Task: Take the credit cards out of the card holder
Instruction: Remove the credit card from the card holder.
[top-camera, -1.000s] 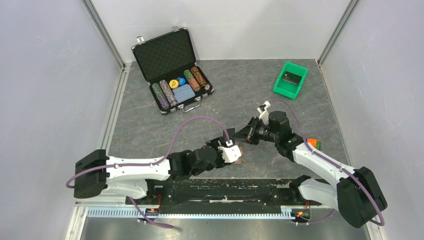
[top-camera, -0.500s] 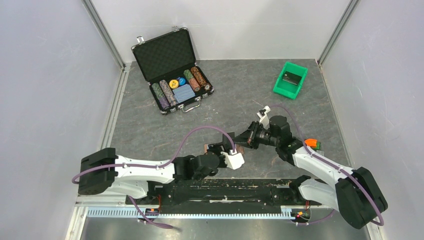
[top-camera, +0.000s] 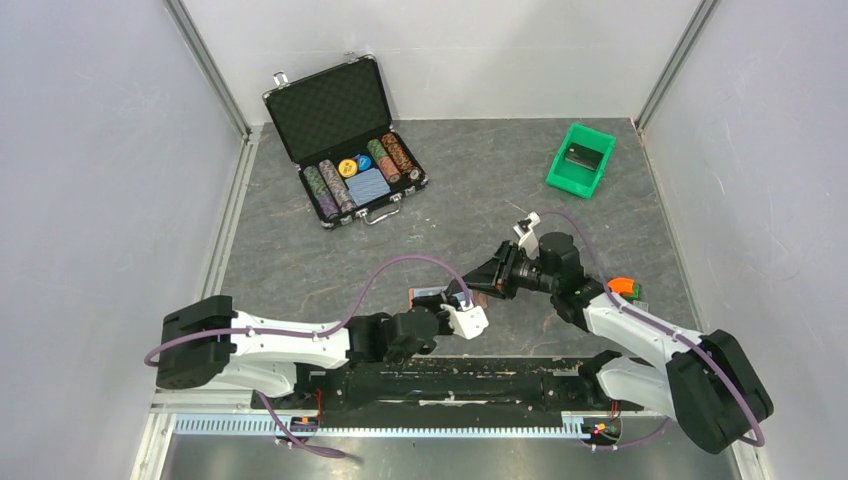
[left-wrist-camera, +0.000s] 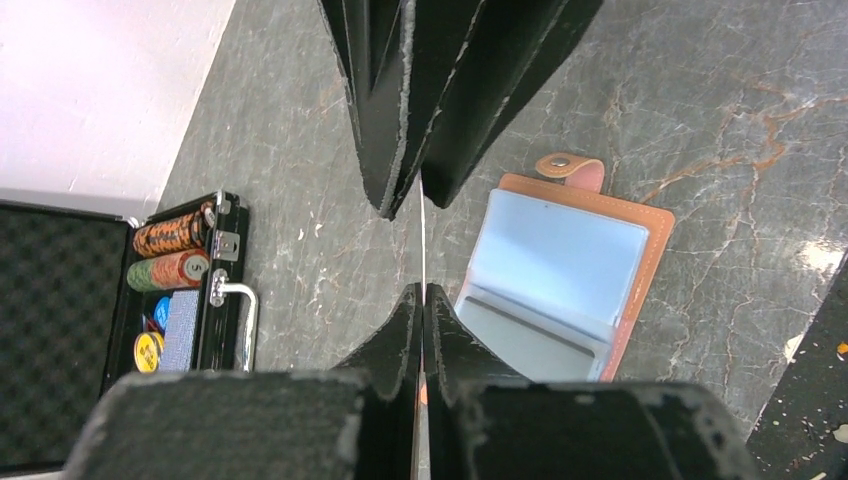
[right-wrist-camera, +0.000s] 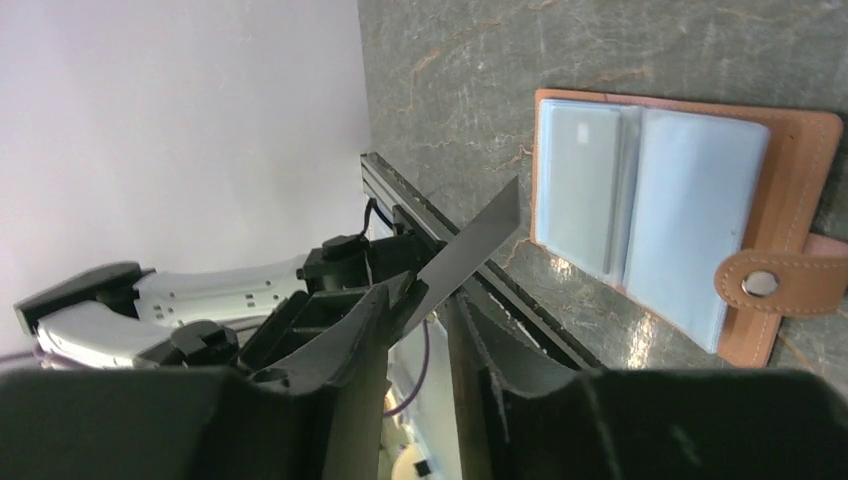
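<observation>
A thin dark grey credit card (right-wrist-camera: 475, 245) is held in the air, edge-on in the left wrist view (left-wrist-camera: 423, 240). My left gripper (left-wrist-camera: 423, 290) is shut on its near end. My right gripper (right-wrist-camera: 432, 295) faces it from the other side, its jaws apart around the far end of the card (left-wrist-camera: 410, 205). The brown card holder (right-wrist-camera: 790, 170) lies open on the table below, blue lining up, with another grey card (right-wrist-camera: 580, 185) in one pocket. From above, the holder (top-camera: 425, 294) is partly hidden under the left wrist.
An open black case of poker chips (top-camera: 345, 140) stands at the back left. A green bin (top-camera: 580, 160) holding a dark block sits at the back right. A small orange and green object (top-camera: 625, 286) lies beside the right arm. The black front rail (top-camera: 480, 370) runs close below the holder.
The left gripper shut on the card. The right gripper, which was shut on the card, has opened.
</observation>
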